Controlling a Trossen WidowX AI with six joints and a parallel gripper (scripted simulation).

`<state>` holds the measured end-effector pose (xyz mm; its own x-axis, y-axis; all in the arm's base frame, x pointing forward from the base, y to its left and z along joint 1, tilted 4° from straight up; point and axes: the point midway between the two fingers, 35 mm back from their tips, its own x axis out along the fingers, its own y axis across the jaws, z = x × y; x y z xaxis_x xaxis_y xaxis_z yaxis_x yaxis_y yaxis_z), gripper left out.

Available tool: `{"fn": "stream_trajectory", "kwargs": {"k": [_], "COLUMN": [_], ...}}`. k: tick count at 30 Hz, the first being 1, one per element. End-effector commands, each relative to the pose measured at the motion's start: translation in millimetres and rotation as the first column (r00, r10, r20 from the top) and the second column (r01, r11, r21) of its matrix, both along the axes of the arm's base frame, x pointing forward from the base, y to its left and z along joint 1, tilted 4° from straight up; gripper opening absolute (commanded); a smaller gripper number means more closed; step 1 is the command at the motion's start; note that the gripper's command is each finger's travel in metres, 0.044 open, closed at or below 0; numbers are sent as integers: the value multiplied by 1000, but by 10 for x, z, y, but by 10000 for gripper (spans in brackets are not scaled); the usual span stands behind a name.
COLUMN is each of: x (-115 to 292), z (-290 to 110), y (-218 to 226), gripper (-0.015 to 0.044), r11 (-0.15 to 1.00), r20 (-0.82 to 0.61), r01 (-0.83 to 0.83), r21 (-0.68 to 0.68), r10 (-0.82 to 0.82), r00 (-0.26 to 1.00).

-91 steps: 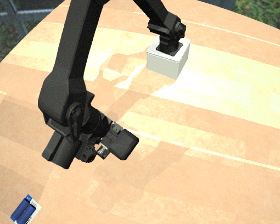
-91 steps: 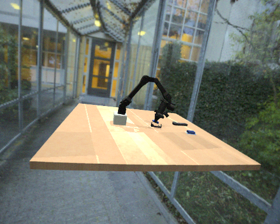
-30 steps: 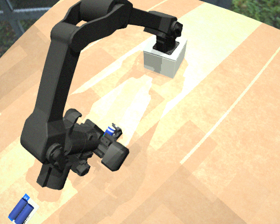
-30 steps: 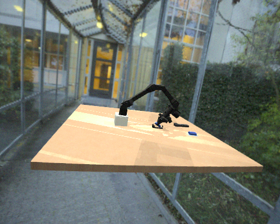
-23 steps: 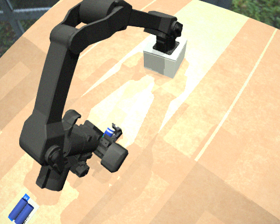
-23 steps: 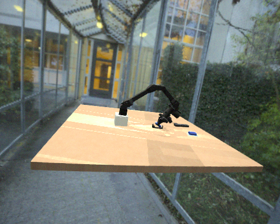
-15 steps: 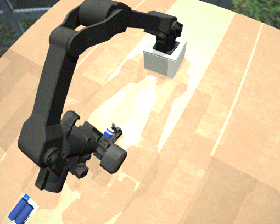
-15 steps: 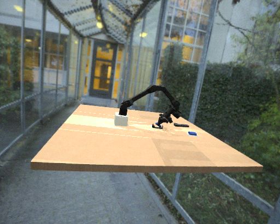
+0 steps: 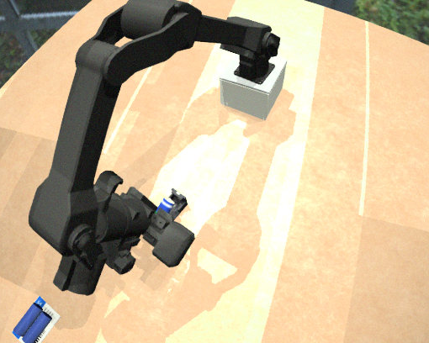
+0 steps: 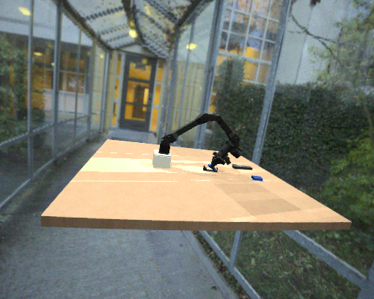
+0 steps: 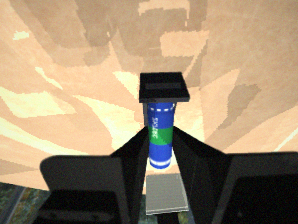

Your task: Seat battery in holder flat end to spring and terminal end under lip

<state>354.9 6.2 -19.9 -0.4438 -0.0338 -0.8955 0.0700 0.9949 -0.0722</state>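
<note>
My gripper (image 11: 159, 130) (image 9: 164, 215) (image 10: 213, 165) is shut on the battery (image 11: 160, 134) (image 9: 166, 205), a blue cylinder with a green band and white dashed rings. It holds the battery low over the table, lengthwise along the holder. In the wrist view the holder's black end block (image 11: 164, 87) sits right at the battery's far end, and the arm's base block (image 11: 166, 196) shows below the near end. No spring shows; whether the battery touches the holder I cannot tell. In the top view the holder (image 9: 180, 200) is a small black piece just beyond the battery.
The arm's white base block (image 9: 251, 94) (image 10: 161, 160) stands at the back of the wooden table (image 9: 364, 252) (image 10: 134, 205). A pack of blue batteries (image 9: 34, 323) (image 10: 257, 178) lies near the table's edge. A flat black object (image 10: 242, 167) lies beyond the gripper.
</note>
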Motion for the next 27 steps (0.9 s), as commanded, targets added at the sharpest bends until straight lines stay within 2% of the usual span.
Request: {"fn": "stream_trajectory", "kwargs": {"k": [1, 27], "x": [22, 6], "z": [-16, -61], "y": [-5, -2], "gripper": [68, 68], "r11": [1000, 1000], "r20": [27, 137], "r01": [-9, -16], "r21": [-4, -14], "r10": [9, 17], "r00": [1000, 990]}}
